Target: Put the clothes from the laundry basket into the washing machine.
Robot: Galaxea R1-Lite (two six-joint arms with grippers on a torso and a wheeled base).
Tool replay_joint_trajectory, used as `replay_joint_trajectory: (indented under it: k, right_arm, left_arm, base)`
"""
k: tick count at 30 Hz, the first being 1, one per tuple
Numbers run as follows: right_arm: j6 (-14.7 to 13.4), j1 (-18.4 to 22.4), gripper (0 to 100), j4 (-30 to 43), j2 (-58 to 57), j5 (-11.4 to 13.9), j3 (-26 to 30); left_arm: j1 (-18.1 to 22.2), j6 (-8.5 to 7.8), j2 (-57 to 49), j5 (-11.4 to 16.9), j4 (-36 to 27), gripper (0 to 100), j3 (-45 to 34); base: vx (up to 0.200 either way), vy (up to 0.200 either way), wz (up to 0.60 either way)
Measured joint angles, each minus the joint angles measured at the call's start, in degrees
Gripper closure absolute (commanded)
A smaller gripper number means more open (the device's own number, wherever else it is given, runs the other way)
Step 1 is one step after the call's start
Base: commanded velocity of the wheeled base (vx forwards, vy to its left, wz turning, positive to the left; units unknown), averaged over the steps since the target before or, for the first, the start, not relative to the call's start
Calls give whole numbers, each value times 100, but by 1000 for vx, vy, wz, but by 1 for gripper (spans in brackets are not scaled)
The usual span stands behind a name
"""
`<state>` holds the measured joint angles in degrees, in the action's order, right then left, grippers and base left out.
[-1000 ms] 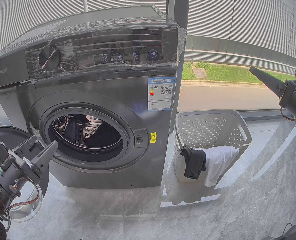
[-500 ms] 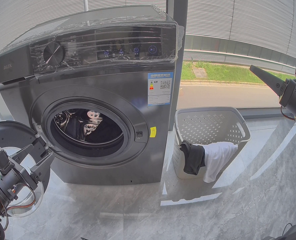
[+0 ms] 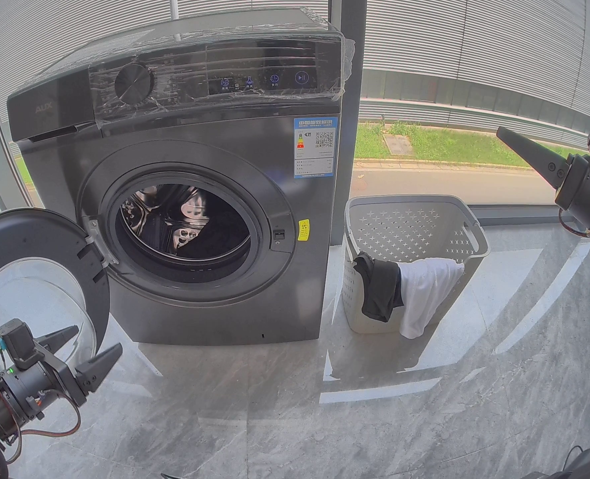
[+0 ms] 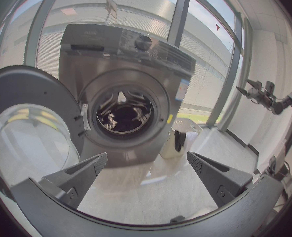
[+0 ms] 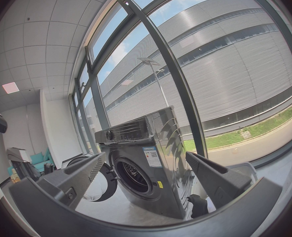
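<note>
The grey washing machine (image 3: 195, 134) stands with its round door (image 3: 38, 261) swung wide to the left, so the drum (image 3: 185, 224) is exposed. Right of it is the white laundry basket (image 3: 411, 201). A black garment (image 3: 379, 291) and a white garment (image 3: 424, 291) hang over its front rim. My left gripper (image 3: 97, 340) hangs low in front of the door, open and empty, a little apart from the glass. My right gripper (image 5: 145, 157) is held high, right of the basket, open and empty. In the left wrist view the left gripper (image 4: 146, 156) faces the drum (image 4: 124, 114).
Floor-to-ceiling windows run behind the machine and the basket, with a dark window post (image 3: 348, 101) between them. Bare marble floor (image 3: 295, 400) spreads in front of both. The open door takes up the space left of the machine.
The whole head view has shifted: machine and basket now look farther off and higher in the picture. My left gripper has come away from the door's edge and sits lower. The right arm holds still.
</note>
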<state>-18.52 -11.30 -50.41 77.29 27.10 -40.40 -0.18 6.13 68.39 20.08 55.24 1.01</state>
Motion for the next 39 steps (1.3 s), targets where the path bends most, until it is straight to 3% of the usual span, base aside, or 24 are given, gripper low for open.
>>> replay_joint_trajectory:
  k: [2, 8, 10, 17, 21, 29, 39]
  right_arm:
    - [13, 20, 0, -4, 29, -72, -22]
    - [29, 39, 0, -1, 146, -165, -55]
    - [35, 39, 0, -1, 182, -171, -61]
    - [128, 45, 0, -1, 311, -197, -33]
    - [254, 133, 0, 13, 446, -384, -23]
    - [974, 389, 0, 503, 895, -666, -9]
    - [1300, 301, 0, 653, 1549, -669, 55]
  left_arm:
    - [-12, -156, -56, 122, -327, 0, -2]
    - [-55, -869, -200, 285, -1030, 0, 0]
    - [-74, -992, -155, 290, -1129, 0, 2]
    - [-113, -1190, 330, 178, -1268, 0, 289]
    - [-130, -1354, 592, 135, -1465, 0, 297]
    - [-282, -1382, 887, 138, -1556, 0, 315]
    - [-315, -1385, 1067, 171, -1556, 0, 416]
  base:
    - [0, 0, 0]
    - [0, -100, 0]
    - [0, -200, 0]
    - [0, -200, 0]
    - [0, -200, 0]
    - [0, -200, 0]
    - [0, -200, 0]
